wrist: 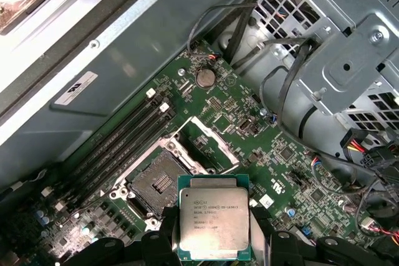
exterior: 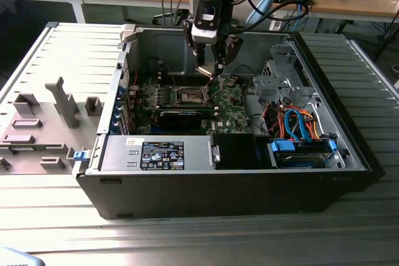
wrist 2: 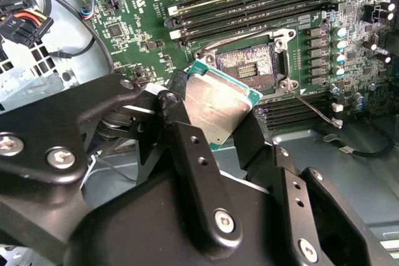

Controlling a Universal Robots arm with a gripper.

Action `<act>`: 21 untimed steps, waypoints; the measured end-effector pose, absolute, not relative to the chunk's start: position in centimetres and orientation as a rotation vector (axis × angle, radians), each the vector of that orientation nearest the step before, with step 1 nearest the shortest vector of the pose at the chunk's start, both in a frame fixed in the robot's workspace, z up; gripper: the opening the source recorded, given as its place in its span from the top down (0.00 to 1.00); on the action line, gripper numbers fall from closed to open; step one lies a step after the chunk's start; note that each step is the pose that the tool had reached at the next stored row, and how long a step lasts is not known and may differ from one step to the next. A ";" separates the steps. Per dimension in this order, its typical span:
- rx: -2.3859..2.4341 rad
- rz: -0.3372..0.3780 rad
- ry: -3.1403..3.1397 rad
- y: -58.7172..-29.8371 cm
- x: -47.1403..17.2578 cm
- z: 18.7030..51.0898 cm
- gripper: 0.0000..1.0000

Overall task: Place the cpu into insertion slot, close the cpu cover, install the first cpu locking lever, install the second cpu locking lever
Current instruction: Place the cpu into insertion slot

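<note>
My gripper [exterior: 209, 70] hangs inside the open computer case, shut on the cpu [wrist: 214, 222]. The cpu is a small square chip with a dull silver top and green rim, gripped at two opposite edges by the black fingers [wrist 2: 177, 135]. It is held tilted in the air [wrist 2: 218, 107], a little above and beside the insertion slot [wrist: 159, 185]. That slot [wrist 2: 249, 66] lies bare on the green motherboard [exterior: 234, 107], its dark centre exposed [exterior: 190, 96]. The cpu cover [wrist: 216, 139] stands swung open at the slot's edge. A thin wire lever [wrist 2: 212, 43] runs along one side of the slot.
Long black memory slots [wrist 2: 249, 10] run beside the insertion slot. A metal drive cage [exterior: 280, 82] and coloured cables [exterior: 296, 123] fill the exterior view's right of the case. The power supply [exterior: 156, 154] sits along the near wall. The grey board with upright holders lies at the exterior view's left.
</note>
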State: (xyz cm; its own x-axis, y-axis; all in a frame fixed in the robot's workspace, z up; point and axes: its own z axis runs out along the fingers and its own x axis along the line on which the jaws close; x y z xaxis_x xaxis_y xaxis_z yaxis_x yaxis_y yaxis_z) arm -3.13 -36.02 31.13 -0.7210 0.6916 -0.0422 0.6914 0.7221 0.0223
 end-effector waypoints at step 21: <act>1.181 0.007 2.860 -36.0 -3.1 31.0 0.45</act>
